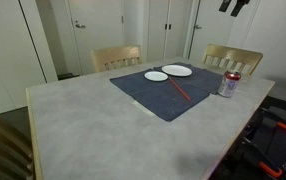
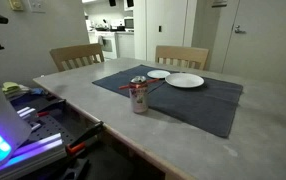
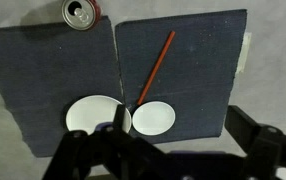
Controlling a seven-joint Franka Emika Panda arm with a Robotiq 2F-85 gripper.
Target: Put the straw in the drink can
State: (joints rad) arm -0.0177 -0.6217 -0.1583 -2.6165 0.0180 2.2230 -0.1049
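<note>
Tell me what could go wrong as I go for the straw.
The straw lies flat on the mat, one end close beside two plates: the open end effector may knock a plate. The drink can stands near the table edge; a missed insertion could tip it.

Open room above straw [image 3: 155,68], plates [image 3: 96,115] near

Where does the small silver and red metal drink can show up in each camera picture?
Exterior view: the silver and red drink can stands right of centre, at the dark blue mat's right corner.
Exterior view: the can is left of centre, at the mat's near edge.
Wrist view: the can is at the top edge, left of centre, seen from above.
Shared landmark: the two round white plates side by side on the mat.
</note>
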